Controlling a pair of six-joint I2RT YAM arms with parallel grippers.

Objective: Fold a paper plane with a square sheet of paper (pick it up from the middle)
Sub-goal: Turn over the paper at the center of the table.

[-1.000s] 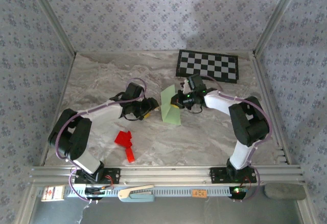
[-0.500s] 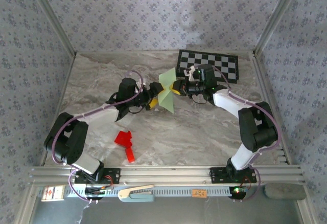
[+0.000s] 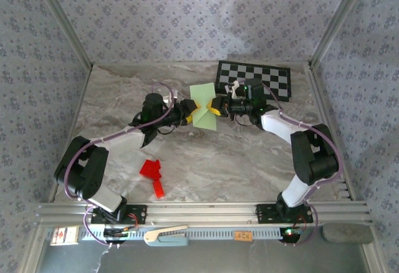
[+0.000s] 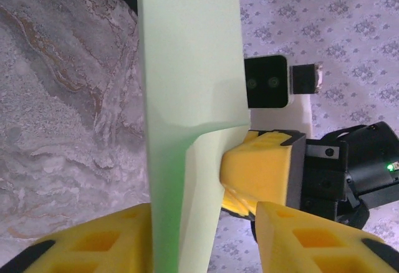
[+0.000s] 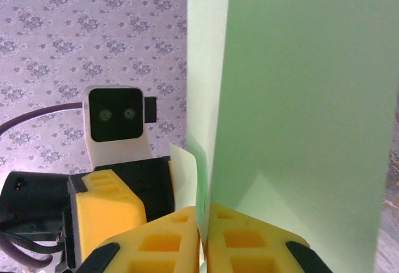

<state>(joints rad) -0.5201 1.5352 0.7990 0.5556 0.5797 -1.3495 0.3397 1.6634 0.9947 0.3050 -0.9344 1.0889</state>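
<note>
From above: folded square sheet of paper (image 3: 203, 106) held off the table, between left gripper (image 3: 189, 108) and right gripper (image 3: 212, 107).

Left wrist: straddling the sheet (image 4: 187, 67) with left gripper (image 4: 199, 223) part-open, a gap on one side.

Right wrist: clamped tight by right gripper (image 5: 201, 223) on the sheet's (image 5: 299, 98) edge.

Probably a lab: checkerboard (image 3: 268, 76), aluminium frame (image 3: 199, 211).
</note>
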